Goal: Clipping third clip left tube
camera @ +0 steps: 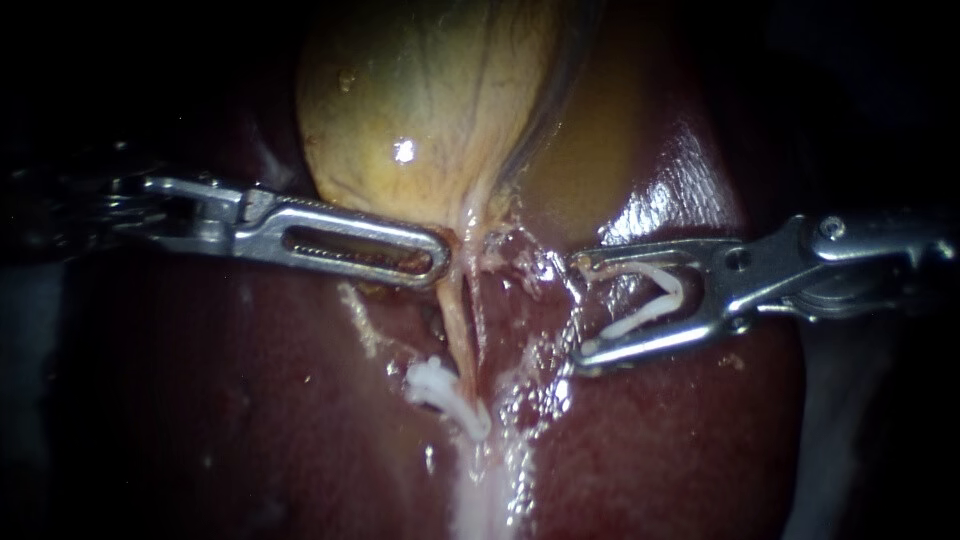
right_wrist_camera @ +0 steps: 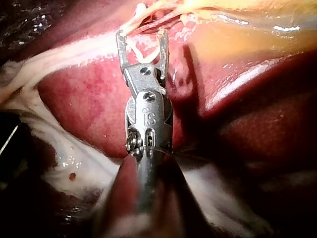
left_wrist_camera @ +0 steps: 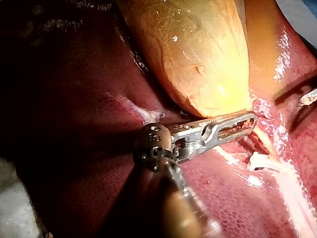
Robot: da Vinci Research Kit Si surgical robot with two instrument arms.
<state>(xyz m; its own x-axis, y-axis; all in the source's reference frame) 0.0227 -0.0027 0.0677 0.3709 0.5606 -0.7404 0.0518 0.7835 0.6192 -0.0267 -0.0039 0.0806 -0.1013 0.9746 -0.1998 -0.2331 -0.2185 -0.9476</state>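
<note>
1 bare liver [camera: 535,335] strip separates the right tool's [camera: 582,312] clip [camera: 650,305] from tube [camera: 458,320].

The gallbladder [camera: 430,100] runs off the top edge; the left instrument [camera: 440,256] and right instrument [camera: 583,312] shafts vanish into darkness sideways.

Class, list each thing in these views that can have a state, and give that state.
Left instrument: jaws shut on the gallbladder neck.
Right instrument: jaws spread, holding the loaded clip, short of the tube.
Loaded clip: open.
Clip on tube: closed across the tube.
</note>
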